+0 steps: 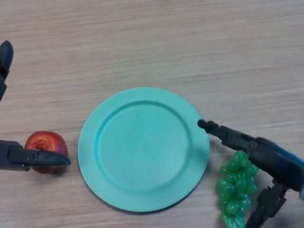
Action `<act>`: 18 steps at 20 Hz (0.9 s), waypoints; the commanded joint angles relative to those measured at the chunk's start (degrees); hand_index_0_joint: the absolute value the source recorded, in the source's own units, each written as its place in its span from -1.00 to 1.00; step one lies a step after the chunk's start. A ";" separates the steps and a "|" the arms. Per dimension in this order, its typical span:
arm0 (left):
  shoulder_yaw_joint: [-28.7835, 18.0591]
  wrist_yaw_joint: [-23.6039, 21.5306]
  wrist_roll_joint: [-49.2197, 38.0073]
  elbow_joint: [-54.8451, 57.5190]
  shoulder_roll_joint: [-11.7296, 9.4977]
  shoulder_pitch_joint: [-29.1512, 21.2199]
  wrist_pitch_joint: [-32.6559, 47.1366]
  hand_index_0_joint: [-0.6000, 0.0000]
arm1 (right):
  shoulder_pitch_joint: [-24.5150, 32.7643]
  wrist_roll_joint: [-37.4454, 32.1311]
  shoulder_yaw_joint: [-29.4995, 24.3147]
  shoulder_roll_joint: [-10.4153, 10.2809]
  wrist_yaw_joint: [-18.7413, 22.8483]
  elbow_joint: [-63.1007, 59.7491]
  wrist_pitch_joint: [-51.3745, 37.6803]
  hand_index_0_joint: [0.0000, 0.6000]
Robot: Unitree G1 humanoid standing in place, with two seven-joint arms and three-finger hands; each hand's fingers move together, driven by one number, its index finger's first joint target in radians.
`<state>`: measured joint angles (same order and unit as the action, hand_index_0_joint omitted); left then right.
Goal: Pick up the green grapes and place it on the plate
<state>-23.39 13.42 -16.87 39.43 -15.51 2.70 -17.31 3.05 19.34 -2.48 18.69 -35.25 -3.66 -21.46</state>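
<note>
A bunch of green grapes [233, 190] lies on the table just right of the teal plate [90, 142], near the front edge. My right hand [278, 164] comes in from the lower right and hangs over the grapes. One straight finger [223, 134] reaches past the top of the bunch to the plate's right rim. The thumb [266, 205] sits at the bunch's lower right. The fingers straddle the grapes without closing on them. My left hand [19, 158] is open at the far left.
A red apple [43, 144] lies left of the plate, partly under a finger of the left hand. Another left finger [5, 57] shows at the upper left edge. The table is light wood.
</note>
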 commanded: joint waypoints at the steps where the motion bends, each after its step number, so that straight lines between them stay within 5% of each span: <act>1: -3.53 -0.63 0.14 2.24 -2.12 -0.79 9.19 1.00 | 1.40 -3.96 -2.99 1.49 2.78 1.53 -5.74 0.17; 3: -3.84 -0.36 0.06 2.93 -1.97 -0.39 8.71 1.00 | 1.16 -3.60 -3.25 1.83 3.05 -3.91 -4.50 0.97; 7: -4.04 -0.55 0.45 3.01 -1.25 0.29 9.25 1.00 | 3.98 4.21 -2.64 2.90 12.56 -13.48 -13.92 1.00; 10: -4.05 -0.71 0.64 3.55 -1.06 0.57 8.63 1.00 | 5.07 10.83 -1.62 4.19 15.46 -16.71 -18.32 1.00; 15: -4.50 -0.47 0.16 3.45 -0.74 0.93 9.05 1.00 | 2.23 2.22 -3.40 3.53 1.16 1.52 -5.78 1.00; 18: -4.54 -0.52 0.19 2.96 -0.83 0.84 9.41 1.00 | 3.51 -1.07 -3.88 2.84 -3.60 12.38 2.25 1.00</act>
<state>-23.65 13.44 -16.67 39.65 -14.56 4.53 -16.89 3.70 24.80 -2.59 20.58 -41.55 7.38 -13.41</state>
